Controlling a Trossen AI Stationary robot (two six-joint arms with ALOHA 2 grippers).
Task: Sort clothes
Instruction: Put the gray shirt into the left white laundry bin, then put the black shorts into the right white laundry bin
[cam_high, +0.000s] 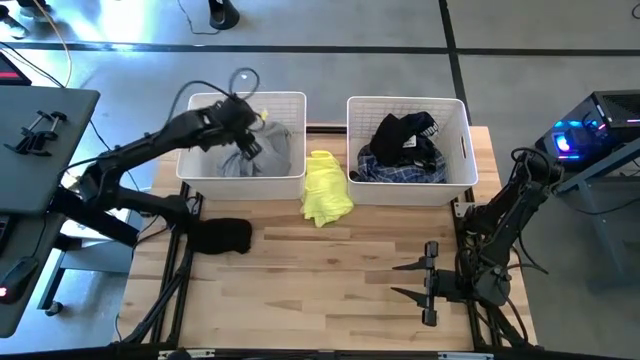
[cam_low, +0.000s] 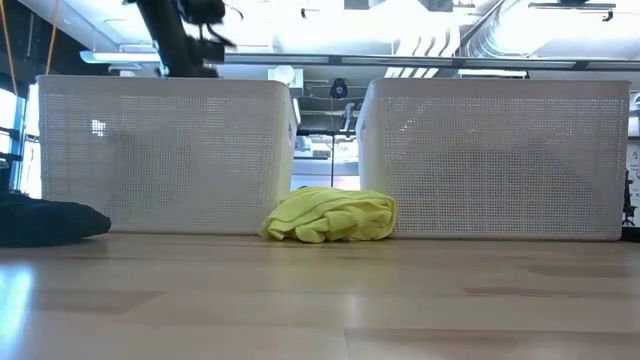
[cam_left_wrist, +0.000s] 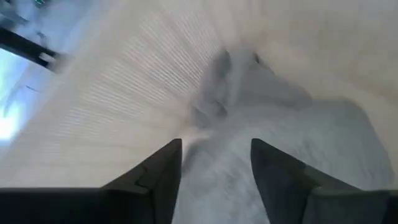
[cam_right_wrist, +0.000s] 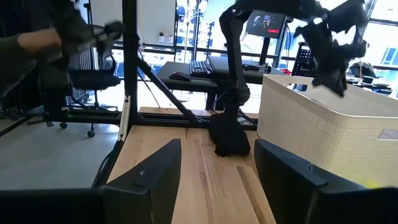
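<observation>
Left claw (cam_high: 248, 145), released, is hovering over grey garment (cam_high: 262, 152) in left bin (cam_high: 290, 100); right claw (cam_high: 412, 279) is resting released above tabletop (cam_high: 330, 280).

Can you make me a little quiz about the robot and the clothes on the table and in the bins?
1. True or false: the yellow garment lies on the table between the two white bins.
2. Which bin is the left hand reaching into? A) the left bin B) the right bin C) neither
3. Fill in: the black garment on the table lies in front of the ____ bin.

Key
1. True. It sits in the gap, right against the left bin's corner.
2. A. The hand is over the grey garment there, fingers apart. The right hand waits open near the table's front edge.
3. Left.
</observation>
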